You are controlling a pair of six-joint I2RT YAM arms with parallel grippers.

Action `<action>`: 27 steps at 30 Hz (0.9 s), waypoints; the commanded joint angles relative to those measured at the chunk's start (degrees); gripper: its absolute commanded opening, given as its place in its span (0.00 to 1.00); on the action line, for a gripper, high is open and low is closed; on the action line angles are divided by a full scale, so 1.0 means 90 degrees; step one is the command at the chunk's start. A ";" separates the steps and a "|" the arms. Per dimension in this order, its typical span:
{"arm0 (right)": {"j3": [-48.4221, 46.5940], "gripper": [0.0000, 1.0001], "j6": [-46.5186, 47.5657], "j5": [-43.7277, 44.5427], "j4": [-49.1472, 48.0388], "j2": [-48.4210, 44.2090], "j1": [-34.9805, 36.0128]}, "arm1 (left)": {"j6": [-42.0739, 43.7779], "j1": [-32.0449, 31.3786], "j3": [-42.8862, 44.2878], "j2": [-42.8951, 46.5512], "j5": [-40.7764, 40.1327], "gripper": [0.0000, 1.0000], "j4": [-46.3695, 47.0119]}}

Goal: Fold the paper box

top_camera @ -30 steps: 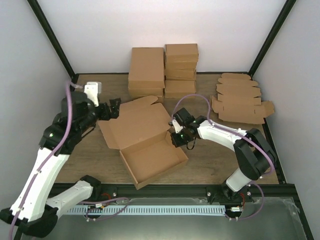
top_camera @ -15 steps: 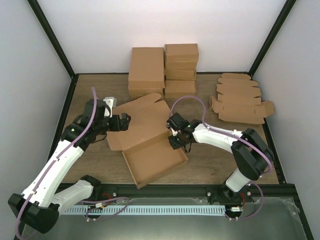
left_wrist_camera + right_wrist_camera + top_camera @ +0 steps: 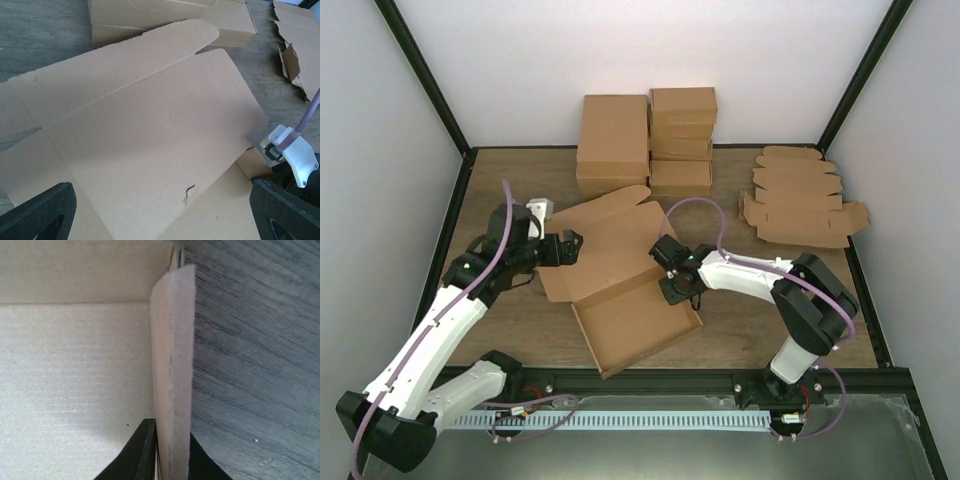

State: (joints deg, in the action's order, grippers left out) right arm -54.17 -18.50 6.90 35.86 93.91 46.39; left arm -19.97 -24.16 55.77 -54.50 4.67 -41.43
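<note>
The brown paper box has an open tray (image 3: 635, 325) near the table's front and a lid (image 3: 605, 240) tilted up behind it. My left gripper (image 3: 567, 248) is open at the lid's left edge. In the left wrist view the lid (image 3: 150, 130) fills the frame between the widely spread fingers (image 3: 37, 215). My right gripper (image 3: 677, 287) is shut on the tray's right side wall. In the right wrist view the two fingertips pinch that upright wall (image 3: 172, 365), with the tray floor (image 3: 75, 380) to its left.
Stacks of finished boxes (image 3: 613, 140) (image 3: 682, 135) stand at the back centre. A pile of flat box blanks (image 3: 800, 200) lies at the back right. Black frame posts rise at the back corners. Bare wood table (image 3: 760, 320) lies to the tray's right.
My left arm has swung right and down to the lid's left edge. The box and my right gripper have shifted slightly.
</note>
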 commanded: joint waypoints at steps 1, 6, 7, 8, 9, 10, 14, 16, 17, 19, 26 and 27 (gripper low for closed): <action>-0.0084 0.07 -0.0275 0.0406 0.0132 0.0034 0.0089 | -0.0249 -0.0020 -0.0174 0.0177 -0.0058 0.98 0.0227; 0.0059 0.02 -0.0574 0.0451 -0.0063 -0.0297 0.0089 | -0.0554 -0.0020 -0.0438 0.0461 -0.0249 0.99 0.0406; 0.0079 0.01 -0.0635 0.0411 -0.0109 -0.0357 0.0089 | -0.0584 -0.0015 -0.0550 0.0566 -0.0258 0.99 0.0484; 0.0095 0.01 -0.0685 0.0358 -0.0148 -0.0411 0.0090 | -0.0627 -0.0015 -0.0611 0.0665 -0.0302 0.99 0.0534; 0.0121 0.01 -0.0709 0.0268 -0.0189 -0.0457 0.0090 | -0.0654 -0.0015 -0.0667 0.0735 -0.0367 1.00 0.0564; 0.0143 0.02 -0.0715 0.0208 -0.0219 -0.0492 0.0090 | -0.0669 -0.0020 -0.0693 0.0792 -0.0448 1.00 0.0572; 0.0153 0.33 -0.0644 0.0030 -0.0268 -0.0622 0.0090 | -0.0799 -0.0017 -0.0752 0.0870 -0.0927 1.00 0.0484; 0.0165 0.44 -0.0554 -0.0082 -0.0338 -0.0768 0.0089 | -0.0878 -0.0020 -0.0802 0.0892 -0.1105 1.00 0.0465; 0.0176 0.49 -0.0512 -0.0167 -0.0372 -0.0863 0.0089 | -0.0907 -0.0020 -0.0826 0.0901 -0.1170 1.00 0.0464; 0.0179 0.59 -0.0459 -0.0288 -0.0439 -0.1081 0.0083 | -0.1007 -0.0020 -0.0880 0.0947 -0.1316 1.00 0.0455; 0.0144 0.85 -0.0198 -0.0637 -0.0625 -0.1906 -0.0244 | -0.1352 -0.0015 -0.1163 0.1029 -0.1605 1.00 0.0438; 0.0125 0.87 -0.0144 -0.0715 -0.0652 -0.1996 -0.0331 | -0.1398 -0.0017 -0.1190 0.1019 -0.1595 1.00 0.0436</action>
State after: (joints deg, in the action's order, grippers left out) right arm -52.31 -21.54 2.94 31.92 79.53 45.65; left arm -29.98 -24.16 46.26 -45.69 -7.84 -38.30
